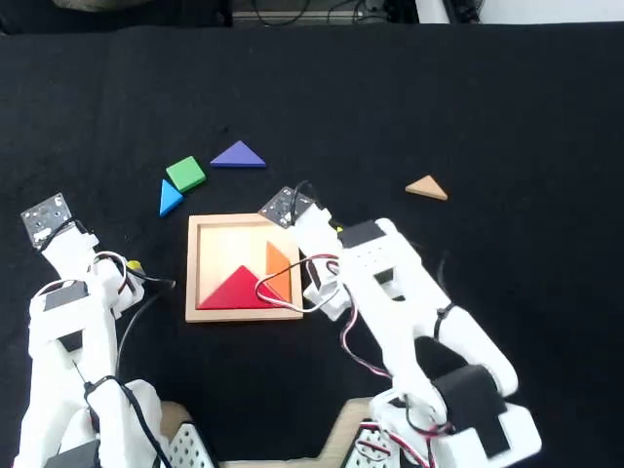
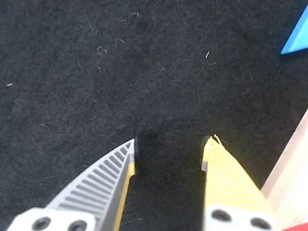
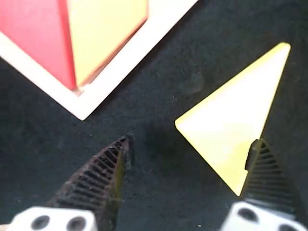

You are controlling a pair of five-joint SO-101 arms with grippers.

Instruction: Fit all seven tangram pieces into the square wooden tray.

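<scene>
The square wooden tray (image 1: 195,268) holds a red triangle (image 1: 237,288) and an orange piece (image 1: 278,268). A green square (image 1: 185,174), a blue triangle (image 1: 170,197) and a purple triangle (image 1: 239,156) lie on the cloth beyond it; a tan triangle (image 1: 426,187) lies off to the right. My right gripper (image 3: 190,144) is open just outside the tray's corner (image 3: 84,108), one finger (image 3: 264,168) over the edge of a yellow triangle (image 3: 231,125). My left gripper (image 2: 171,144) is open over bare cloth beside the tray rim (image 2: 288,168).
Black cloth covers the table (image 1: 468,107). The right arm (image 1: 390,292) stands along the tray's right side and hides most of the yellow triangle from above. The left arm (image 1: 73,292) stands left of the tray.
</scene>
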